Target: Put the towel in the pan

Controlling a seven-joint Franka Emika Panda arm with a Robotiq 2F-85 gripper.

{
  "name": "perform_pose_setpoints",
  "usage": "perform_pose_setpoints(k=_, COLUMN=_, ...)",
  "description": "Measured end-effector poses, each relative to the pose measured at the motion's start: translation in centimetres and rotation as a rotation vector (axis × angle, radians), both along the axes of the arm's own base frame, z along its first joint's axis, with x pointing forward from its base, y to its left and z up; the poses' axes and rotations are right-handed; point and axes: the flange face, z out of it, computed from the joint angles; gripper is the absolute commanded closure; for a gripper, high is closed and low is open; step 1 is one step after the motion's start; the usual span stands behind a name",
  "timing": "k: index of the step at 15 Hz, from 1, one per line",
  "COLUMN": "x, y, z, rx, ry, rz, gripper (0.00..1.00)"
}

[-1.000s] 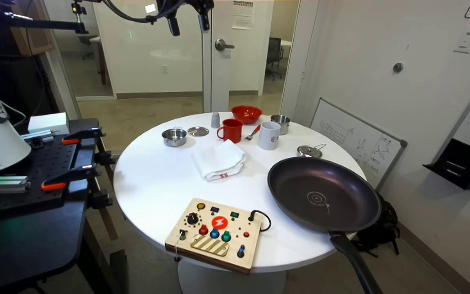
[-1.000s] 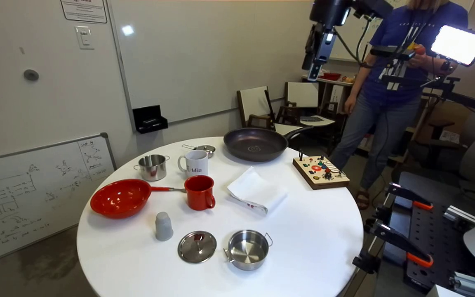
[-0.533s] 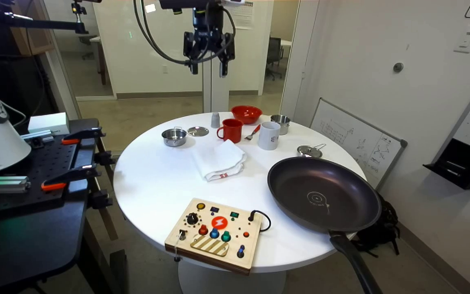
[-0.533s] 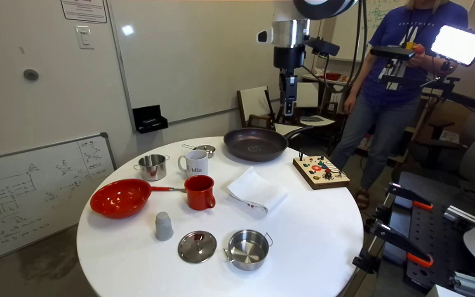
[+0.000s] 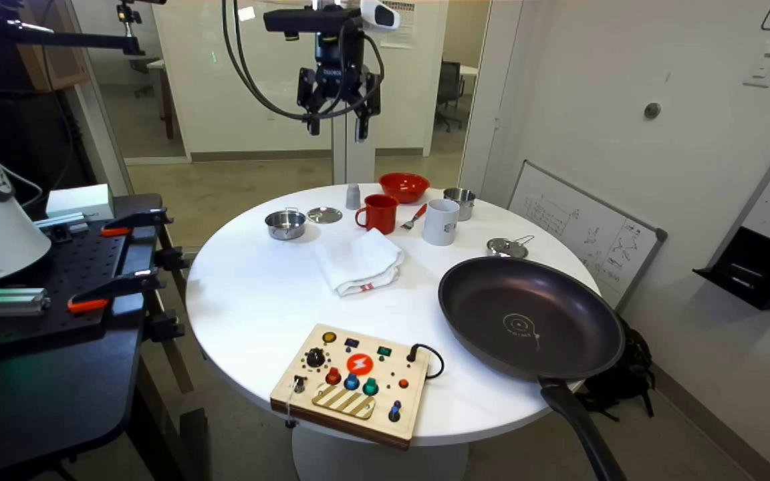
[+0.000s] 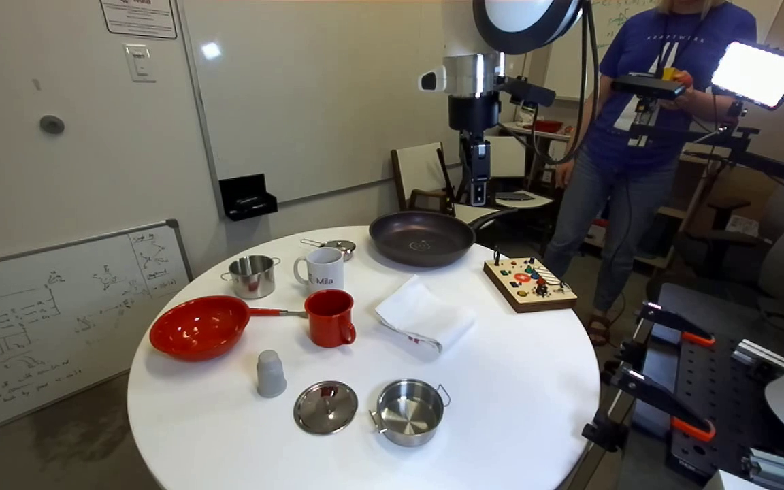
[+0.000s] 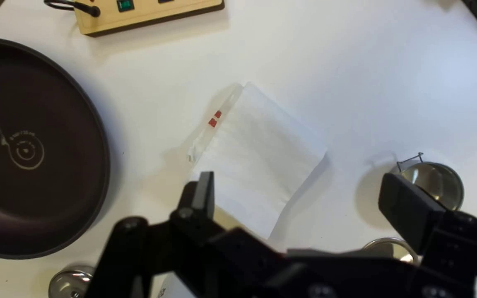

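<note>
Hanging over the round white table (image 5: 244, 287), the gripper (image 5: 337, 133) has its fingers (image 7: 203, 192) spread wide apart. Below, the white towel (image 7: 263, 153) lies folded on the table, near a red mug (image 6: 329, 320). Farther off sits the dark pan (image 7: 35, 198), apart from the towel. In an exterior view, a person (image 6: 627, 180) stands beyond the table.

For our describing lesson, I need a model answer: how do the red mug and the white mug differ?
Print: the white mug reads Mila; the red mug shows no lettering in either exterior view.
Place: the white mug stands nearer the pan than the red mug does.
Both stand upright on the round table.
</note>
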Motion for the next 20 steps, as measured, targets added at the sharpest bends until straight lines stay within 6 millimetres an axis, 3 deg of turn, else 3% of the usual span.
perform_pose_setpoints(k=11, x=3.1, y=-1.0, z=-6.8, rx=0.015, ry=-0.11, rz=-0.019, gripper=0.0)
perform_pose_setpoints(k=17, x=3.8, y=-0.7, z=-5.6, rx=0.009, ry=-0.185, rz=0.004, gripper=0.0)
perform_pose_setpoints(k=20, x=4.1, y=-0.7, z=-6.5, rx=-0.01, ry=-0.227, rz=0.025, gripper=0.0)
